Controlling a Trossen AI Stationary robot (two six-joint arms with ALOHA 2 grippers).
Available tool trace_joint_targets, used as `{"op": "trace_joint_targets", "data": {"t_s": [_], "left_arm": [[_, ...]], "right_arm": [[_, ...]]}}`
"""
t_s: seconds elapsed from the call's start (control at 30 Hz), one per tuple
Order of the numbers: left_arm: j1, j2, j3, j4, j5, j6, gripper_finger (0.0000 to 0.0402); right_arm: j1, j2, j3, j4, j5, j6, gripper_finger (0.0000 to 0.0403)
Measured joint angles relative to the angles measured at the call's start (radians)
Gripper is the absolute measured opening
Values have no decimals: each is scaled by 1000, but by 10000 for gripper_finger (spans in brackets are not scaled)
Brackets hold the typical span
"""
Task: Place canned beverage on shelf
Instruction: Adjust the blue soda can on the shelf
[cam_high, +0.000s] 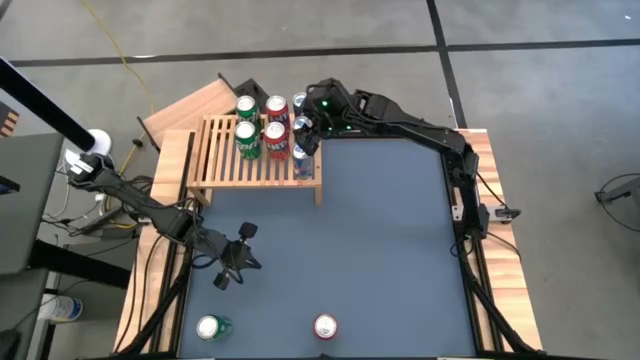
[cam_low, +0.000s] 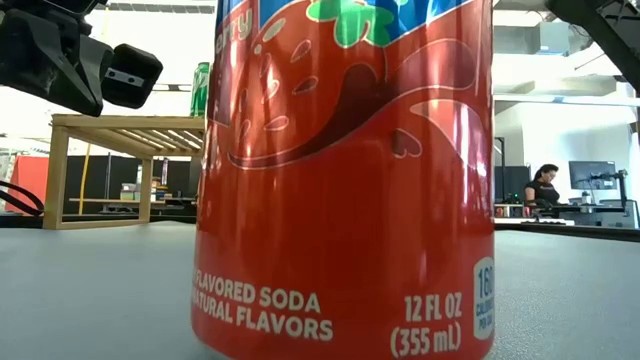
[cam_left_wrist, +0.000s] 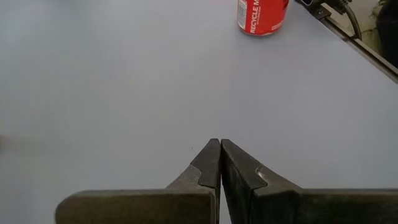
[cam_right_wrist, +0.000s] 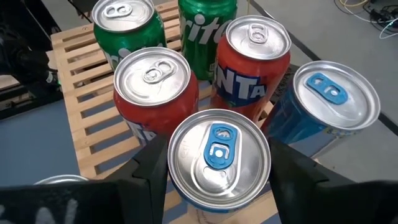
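Observation:
The slatted wooden shelf (cam_high: 225, 160) stands at the far left of the table. Two green cans (cam_high: 246, 107) and two red cans (cam_high: 277, 138) stand on it, with blue cans (cam_right_wrist: 329, 106) at its right end. My right gripper (cam_high: 306, 145) is at that right end, shut on a blue can with a blue tab (cam_right_wrist: 217, 155). My left gripper (cam_high: 235, 262) is shut and empty, low over the table's near left part. It also shows in its own wrist view (cam_left_wrist: 219, 155). A green can (cam_high: 213, 327) and a red can (cam_high: 325, 326) stand upright at the near edge. My right gripper pinches the blue can between its two fingers (cam_right_wrist: 146, 177), one on each side of the can's wall just under the top rim (cam_right_wrist: 176, 171). The fingers come from the table's right, slanting down. The can is upright over the shelf's right end; I cannot tell whether its base rests on the slats.
The red can fills the low view (cam_low: 340, 180), with the shelf (cam_low: 130, 125) behind it at the left. A plain wooden board (cam_high: 185, 110) lies behind the shelf. The blue mat (cam_high: 380, 230) is bare between the shelf and the near cans. A person (cam_low: 545, 185) sits far off in the room.

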Motion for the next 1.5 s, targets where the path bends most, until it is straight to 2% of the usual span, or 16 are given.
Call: {"op": "trace_joint_targets", "data": {"t_s": [0.13,0.47,0.9,1.03,1.5], "left_arm": [[0,0,0,0,0,0,0],[0,0,0,0,0,0,0],[0,0,0,0,0,0,0],[0,0,0,0,0,0,0],[0,0,0,0,0,-8,0]], "right_arm": [[0,0,0,2,0,-8,211],[3,2,1,-16,-3,-25,248],[3,2,1,-18,-7,-20,251],[2,2,1,-19,-54,-25,251],[3,4,1,-2,-56,-42,250]]}}
